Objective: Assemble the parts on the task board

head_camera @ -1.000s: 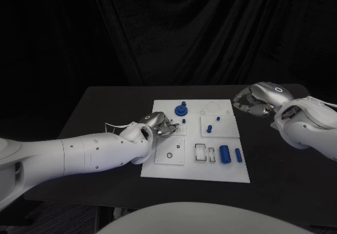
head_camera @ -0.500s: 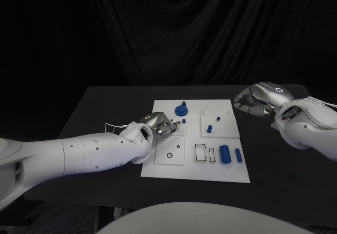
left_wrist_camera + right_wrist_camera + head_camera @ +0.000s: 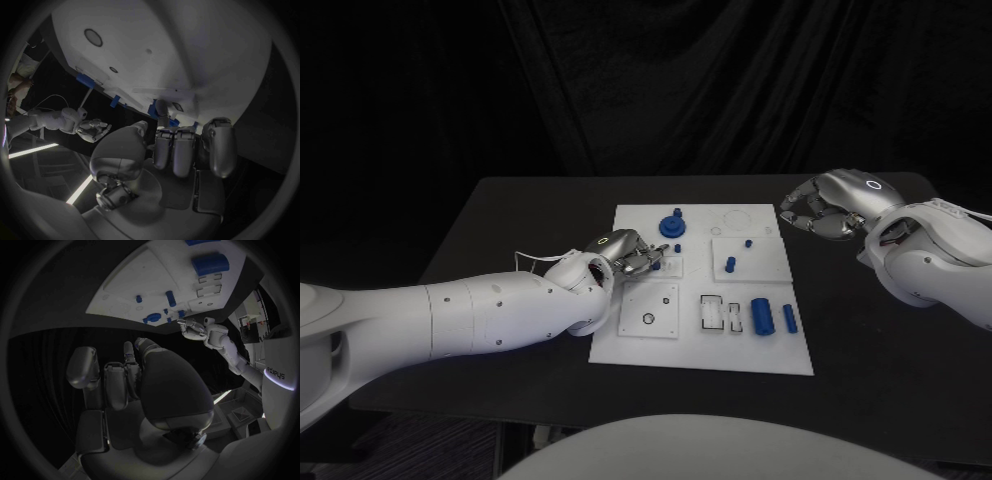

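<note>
- Head view: the task board lies mid-table. The left hand hovers over the board's left edge, beside a small blue part. The right hand is off the board's far right corner, its fingers curled in on nothing.
- Left wrist view: the left fingers are pressed side by side near a blue piece; whether they pinch it I cannot tell.
- Right wrist view: the board's parts lie well apart from that hand.
- Advice: lower slowly and centre the fingers on the piece before closing.

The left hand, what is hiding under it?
Under the left hand lies the white task board. A small blue part peeks out by its fingertips. Whatever sits right beneath the palm is covered.
</note>
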You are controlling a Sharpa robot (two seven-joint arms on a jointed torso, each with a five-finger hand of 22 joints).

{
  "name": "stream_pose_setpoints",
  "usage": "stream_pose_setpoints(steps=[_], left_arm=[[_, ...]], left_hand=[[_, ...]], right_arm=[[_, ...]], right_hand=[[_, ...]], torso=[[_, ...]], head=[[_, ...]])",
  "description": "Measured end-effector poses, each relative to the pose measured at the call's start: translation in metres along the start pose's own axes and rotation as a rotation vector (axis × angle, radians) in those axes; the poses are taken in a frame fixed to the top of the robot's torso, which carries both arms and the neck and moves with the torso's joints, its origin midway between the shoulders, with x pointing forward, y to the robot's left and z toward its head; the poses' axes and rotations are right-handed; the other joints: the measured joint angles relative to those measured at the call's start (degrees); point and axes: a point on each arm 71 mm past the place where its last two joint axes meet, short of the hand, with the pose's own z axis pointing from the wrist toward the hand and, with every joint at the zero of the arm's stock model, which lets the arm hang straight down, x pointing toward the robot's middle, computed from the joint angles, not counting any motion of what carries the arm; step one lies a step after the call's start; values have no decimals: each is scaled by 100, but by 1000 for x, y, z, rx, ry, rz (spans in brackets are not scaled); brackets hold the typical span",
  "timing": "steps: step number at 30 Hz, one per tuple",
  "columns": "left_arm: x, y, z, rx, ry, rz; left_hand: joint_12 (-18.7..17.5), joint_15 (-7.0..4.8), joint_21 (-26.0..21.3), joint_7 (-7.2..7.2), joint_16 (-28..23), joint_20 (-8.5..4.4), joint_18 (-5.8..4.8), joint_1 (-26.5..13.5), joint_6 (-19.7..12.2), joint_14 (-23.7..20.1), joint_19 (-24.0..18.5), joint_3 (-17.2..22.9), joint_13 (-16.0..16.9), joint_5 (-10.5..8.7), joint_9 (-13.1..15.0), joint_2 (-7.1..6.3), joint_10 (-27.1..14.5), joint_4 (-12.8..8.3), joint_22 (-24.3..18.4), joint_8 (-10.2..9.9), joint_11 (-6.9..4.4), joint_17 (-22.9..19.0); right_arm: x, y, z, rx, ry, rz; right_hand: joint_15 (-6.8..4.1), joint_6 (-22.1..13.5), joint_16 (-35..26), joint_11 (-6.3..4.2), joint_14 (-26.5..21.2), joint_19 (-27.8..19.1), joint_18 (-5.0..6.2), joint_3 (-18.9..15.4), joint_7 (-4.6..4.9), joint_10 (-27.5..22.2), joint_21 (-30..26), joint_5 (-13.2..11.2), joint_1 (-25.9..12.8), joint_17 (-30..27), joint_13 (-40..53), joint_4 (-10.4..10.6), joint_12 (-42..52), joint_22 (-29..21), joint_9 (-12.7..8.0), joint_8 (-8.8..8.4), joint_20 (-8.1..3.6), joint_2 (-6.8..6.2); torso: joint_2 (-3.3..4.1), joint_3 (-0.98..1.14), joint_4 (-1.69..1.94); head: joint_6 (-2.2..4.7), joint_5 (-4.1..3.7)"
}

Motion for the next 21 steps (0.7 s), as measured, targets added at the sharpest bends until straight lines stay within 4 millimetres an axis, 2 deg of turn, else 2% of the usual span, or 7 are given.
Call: stream_pose_setpoints(steps=[5,15,21], left_arm=[[0,0,0,5,4,3],[0,1,1,7,12,8],[0,1,1,7,15,9]], left_hand=[[0,0,-29,-30,0,0,0,615,-49,0,0,29,0,254,193,-150,0,-26,0,55,0,0],[0,0,-29,-30,0,0,0,1229,-91,0,0,171,0,269,353,-441,0,-74,0,100,0,0],[0,0,-29,-50,0,0,0,1410,-111,0,0,226,1,269,375,-500,0,-97,0,111,0,0]], right_arm=[[0,0,0,0,0,0],[0,0,0,0,0,0],[0,0,0,-1,0,0]], right_hand=[[0,0,0,0,0,0,0,0,0,0,0,0,0,0,0,0,0,0,0,0,0,0],[0,0,0,0,0,0,0,0,0,0,0,0,0,0,0,0,0,4,0,0,0,0],[0,0,0,0,0,0,0,0,0,0,0,0,0,0,0,0,0,4,1,0,0,0]], torso=[[1,2,0],[1,2,-1],[0,3,-2]], head=[[0,-5],[0,2],[0,-7]])
